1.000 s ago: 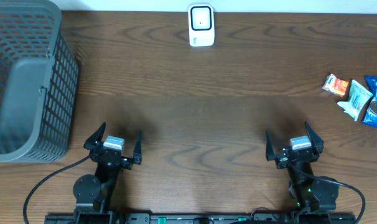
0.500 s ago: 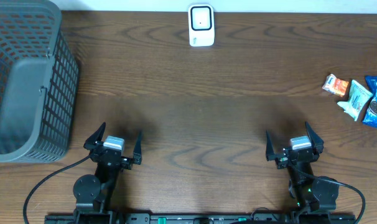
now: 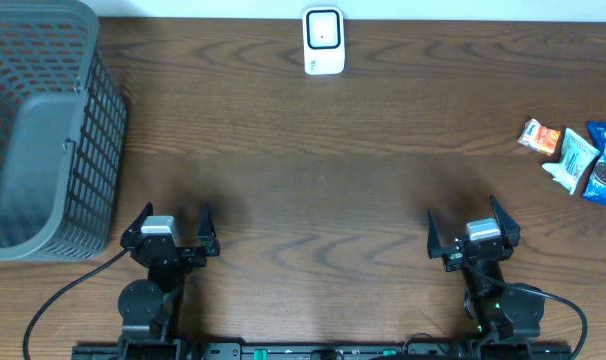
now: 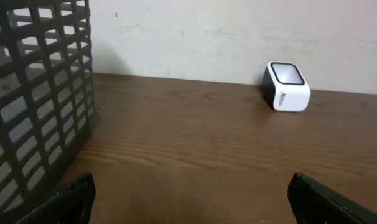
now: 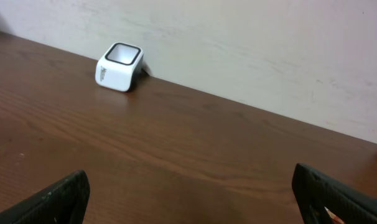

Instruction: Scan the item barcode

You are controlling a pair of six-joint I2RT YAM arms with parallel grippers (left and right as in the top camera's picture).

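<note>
The white barcode scanner (image 3: 323, 41) stands at the table's far edge, and shows too in the left wrist view (image 4: 287, 87) and the right wrist view (image 5: 119, 67). Three snack packets lie at the far right: an orange one (image 3: 540, 136), a pale blue one (image 3: 574, 160) and a blue Oreo packet (image 3: 604, 163). My left gripper (image 3: 169, 232) (image 4: 191, 199) is open and empty near the front edge, pointing at the back wall. On the right side, my right gripper (image 3: 473, 232) (image 5: 191, 193) is also open and empty, well short of the packets.
A dark grey plastic basket (image 3: 43, 130) fills the left side of the table and rises close to the left gripper's left in its wrist view (image 4: 39, 93). A pale wall runs behind the table.
My left gripper has shifted a little to the left and straightened. The right arm and the packets have not moved.
</note>
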